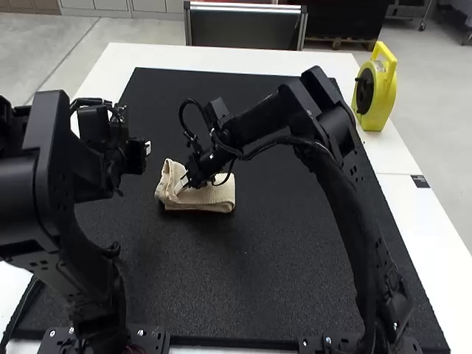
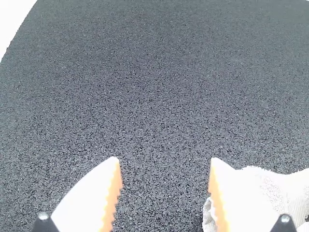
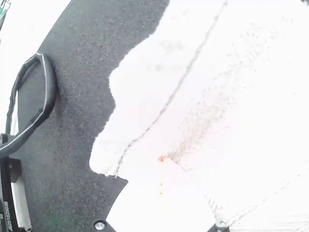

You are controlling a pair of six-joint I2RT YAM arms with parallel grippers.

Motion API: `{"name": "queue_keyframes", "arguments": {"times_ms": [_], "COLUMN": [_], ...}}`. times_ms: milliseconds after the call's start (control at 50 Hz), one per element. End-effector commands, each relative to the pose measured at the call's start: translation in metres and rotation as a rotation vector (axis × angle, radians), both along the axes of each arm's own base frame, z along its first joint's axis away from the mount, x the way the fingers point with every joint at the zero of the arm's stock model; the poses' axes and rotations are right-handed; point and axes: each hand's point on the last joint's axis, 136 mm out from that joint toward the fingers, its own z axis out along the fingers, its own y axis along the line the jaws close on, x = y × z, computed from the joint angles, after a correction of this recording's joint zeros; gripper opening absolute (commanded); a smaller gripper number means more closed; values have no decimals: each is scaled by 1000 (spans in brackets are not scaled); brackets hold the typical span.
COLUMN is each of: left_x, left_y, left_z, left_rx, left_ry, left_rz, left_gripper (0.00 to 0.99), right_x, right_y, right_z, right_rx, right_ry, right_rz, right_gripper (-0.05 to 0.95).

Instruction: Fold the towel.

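Towel (image 1: 212, 198) in folded bundle on black mat (image 1: 221, 280); right gripper (image 3: 162, 157) closed, apparently pinching towel near one end; left gripper (image 2: 165, 158) partly open, empty, near towel; risk of skewed fold from catching only upper layer or dragging on release.

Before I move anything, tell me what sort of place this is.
Probably a robotics lab or test station: a left arm and right arm stand at one table, over a black mat where a small towel lies bunched or folded.
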Motion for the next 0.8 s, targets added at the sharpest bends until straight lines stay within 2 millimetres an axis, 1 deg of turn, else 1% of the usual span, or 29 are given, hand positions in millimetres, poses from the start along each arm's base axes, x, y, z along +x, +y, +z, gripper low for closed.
{"name": "queue_keyframes", "arguments": {"times_ms": [0,120,300,460,500,680,740,760,780], "left_x": [1,1,0,0,-1,-1,-1,-1,-1], "left_y": [4,4,4,3,3,3,4,4,4], "left_z": [11,11,10,11,11,13,13,13,13], "left_rx": [-1,-3,-4,-2,-2,-4,-8,-9,-10], "left_ry": [-30,-31,-28,-30,-30,-32,-34,-34,-34], "left_rz": [13,14,14,14,14,15,20,21,21], "left_gripper": [452,452,452,452,452,452,497,520,564], "right_x": [1,5,10,15,20,43,49,51,53], "right_y": [7,5,1,2,-2,-14,-18,-20,-23], "right_z": [31,42,44,51,56,88,99,101,104], "right_rx": [54,64,65,75,77,111,115,113,113], "right_ry": [-30,-41,-39,-49,-50,-87,-96,-98,-101], "right_rz": [24,16,5,-2,-12,-64,-72,-75,-78], "right_gripper": [-20,-20,-20,-20,-20,-20,-20,-20,-20]}}
